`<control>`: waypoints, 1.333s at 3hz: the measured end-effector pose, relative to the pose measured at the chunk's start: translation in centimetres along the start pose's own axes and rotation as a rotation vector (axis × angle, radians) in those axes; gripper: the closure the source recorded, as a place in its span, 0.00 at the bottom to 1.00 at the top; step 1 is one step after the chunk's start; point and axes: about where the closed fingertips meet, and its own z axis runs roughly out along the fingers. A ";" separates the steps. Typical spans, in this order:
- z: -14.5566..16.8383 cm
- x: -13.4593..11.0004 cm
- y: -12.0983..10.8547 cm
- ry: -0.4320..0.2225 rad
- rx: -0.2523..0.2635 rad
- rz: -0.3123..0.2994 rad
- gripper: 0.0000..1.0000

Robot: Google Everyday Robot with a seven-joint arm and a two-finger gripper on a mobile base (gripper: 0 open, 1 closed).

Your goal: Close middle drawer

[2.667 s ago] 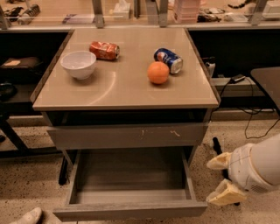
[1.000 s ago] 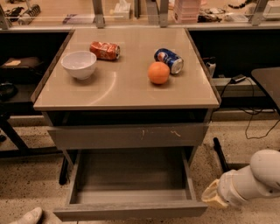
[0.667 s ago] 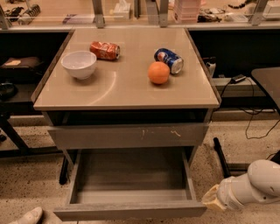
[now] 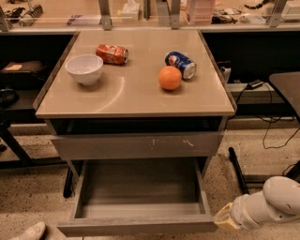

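Starting at the near edge, the wide, shallow grey-brown middle drawer [image 4: 140,187] stands pulled well out of the cabinet toward the camera. Its plain flat front is nearest and its bare grey box interior is exposed. The cream-tipped gripper [image 4: 224,219] sits low at the right end of that front, at or touching its right corner. Whether the gripper is spread or pressed together cannot be told, and it grasps nothing that can be seen. Behind it the rounded white robot arm [image 4: 276,202] runs off to the lower right, above the speckled floor [image 4: 37,197]. A pale shoe tip [image 4: 29,231] shows at the lower left edge.

Above the open drawer lies the same-width grey-brown drawer front with pale scratch marks [image 4: 136,146], with a dark gap between it and the top. The smooth beige cabinet top [image 4: 136,96] carries four items. A white round bowl [image 4: 84,69] stands upright at the left. An orange fruit [image 4: 169,78] sits right of centre. Just behind it, and touching or nearly so, a blue drink can [image 4: 181,64] lies on its side. A red-orange can [image 4: 112,54] lies on its side behind the bowl. Dark cables [image 4: 274,131] trail over the floor at the right, and a cluttered bench [image 4: 197,11] crosses the far background
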 end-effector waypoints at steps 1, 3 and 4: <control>2.5 -0.7 2.0 -0.006 -0.056 -0.037 1.00; 7.0 -2.3 5.3 -0.046 -0.100 -0.157 1.00; 9.1 -3.3 5.9 -0.108 -0.107 -0.213 1.00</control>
